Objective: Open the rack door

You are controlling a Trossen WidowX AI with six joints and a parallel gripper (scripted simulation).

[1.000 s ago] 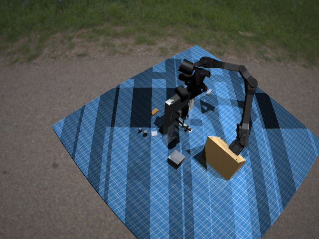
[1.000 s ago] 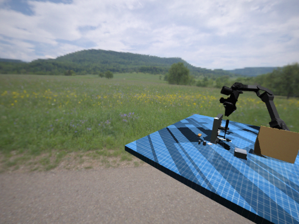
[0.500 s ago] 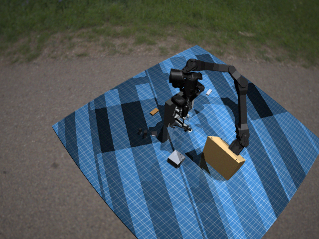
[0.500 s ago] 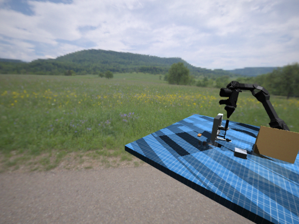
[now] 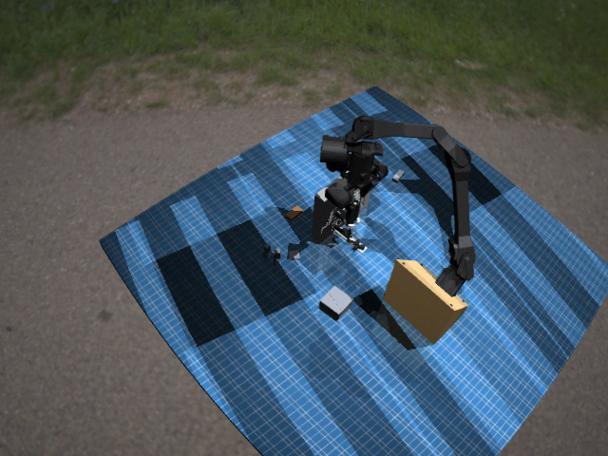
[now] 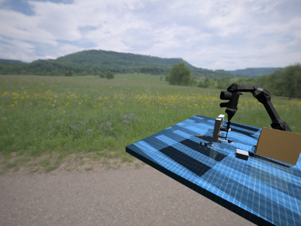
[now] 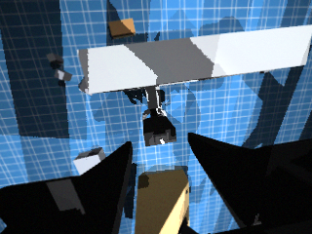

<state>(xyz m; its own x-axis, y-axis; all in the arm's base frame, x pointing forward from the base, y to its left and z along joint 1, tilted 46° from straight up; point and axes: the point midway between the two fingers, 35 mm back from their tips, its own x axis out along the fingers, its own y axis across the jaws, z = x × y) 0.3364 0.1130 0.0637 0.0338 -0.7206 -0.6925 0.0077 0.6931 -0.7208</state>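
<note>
The rack frame stands upright as a tall grey and white panel. The door seems to lie flat in it, but the arm and shadows hide most of it. The dark upright handle stands out from the frame's side toward the arm base. My gripper points down, open, with its fingertips spread to either side of the handle's top in the wrist view. I cannot tell whether the tips are above the top or reach below it. Nothing is gripped.
A large tan box stands by the arm base. A grey box lies between it and the frame. An orange block and several small pieces lie beyond the frame.
</note>
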